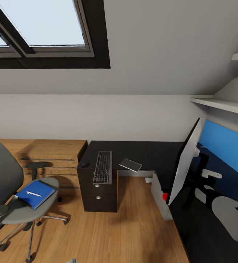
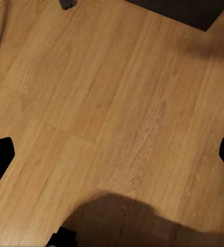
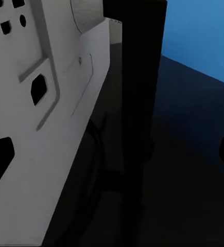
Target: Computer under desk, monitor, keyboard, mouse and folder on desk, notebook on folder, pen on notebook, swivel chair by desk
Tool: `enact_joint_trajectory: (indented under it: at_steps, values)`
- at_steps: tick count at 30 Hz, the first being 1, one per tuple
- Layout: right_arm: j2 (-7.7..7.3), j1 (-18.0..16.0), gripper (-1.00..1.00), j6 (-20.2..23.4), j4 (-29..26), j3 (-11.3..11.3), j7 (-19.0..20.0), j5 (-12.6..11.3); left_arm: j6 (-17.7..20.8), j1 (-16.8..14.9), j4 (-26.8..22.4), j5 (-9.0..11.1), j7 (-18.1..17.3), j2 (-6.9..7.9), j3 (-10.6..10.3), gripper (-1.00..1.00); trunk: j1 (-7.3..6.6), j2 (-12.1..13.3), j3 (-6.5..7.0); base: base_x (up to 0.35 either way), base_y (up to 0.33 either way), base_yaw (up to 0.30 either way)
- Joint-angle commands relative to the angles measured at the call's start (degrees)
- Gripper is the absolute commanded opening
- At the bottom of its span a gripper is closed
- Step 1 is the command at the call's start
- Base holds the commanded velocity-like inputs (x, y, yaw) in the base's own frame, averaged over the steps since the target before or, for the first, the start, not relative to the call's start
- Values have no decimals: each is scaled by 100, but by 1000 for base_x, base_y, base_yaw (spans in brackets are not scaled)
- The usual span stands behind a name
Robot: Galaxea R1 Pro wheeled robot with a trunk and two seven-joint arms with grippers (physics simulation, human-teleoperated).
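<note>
Swivel chair [image 1: 13,193], left: carries folder [image 1: 35,193], pen [image 1: 34,194] on top. Surface [image 1: 148,153]: mouse [image 1: 84,164], keyboard [image 1: 103,167], notebook [image 1: 130,165], monitor [image 1: 184,162] at right. Both end effectors: fingers spread, holding nothing. Advice: lift pen off before taking folder.

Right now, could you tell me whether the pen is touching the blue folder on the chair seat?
Touching. In the head view the pen lies flat on the folder, with no gap.
</note>
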Motion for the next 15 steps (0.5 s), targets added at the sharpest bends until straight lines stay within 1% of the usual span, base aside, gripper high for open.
enact_joint_trajectory:
  at_steps: [1, 5, 8, 10, 15]
  values:
    - [-10, -7, 100, 19, 5, -3, 9, -38, -43, -8, -7, 58, 35, 11, -46, 100, 1, -6, -8, 1, -1, 0]
    - [-60, -7, 100, 300, -60, -3, 7, -38, -51, -8, -34, 53, 22, 22, -30, 100, 1, -6, -8, 0, 0, 0]
    - [-85, -7, 100, 613, -97, -8, -7, -38, -54, -8, -150, 51, 23, 37, -14, 100, 1, -6, -8, 0, 0, 0]
    - [-90, -7, 100, 704, -109, -9, -36, -38, -55, -8, -227, 51, 26, 43, -14, 100, 1, -6, -8, 0, 0, 0]
    - [-95, -7, 100, 906, -142, -15, -264, -49, -56, -8, -379, 50, 36, 73, -20, 100, 1, -6, -8, 0, 0, 0]
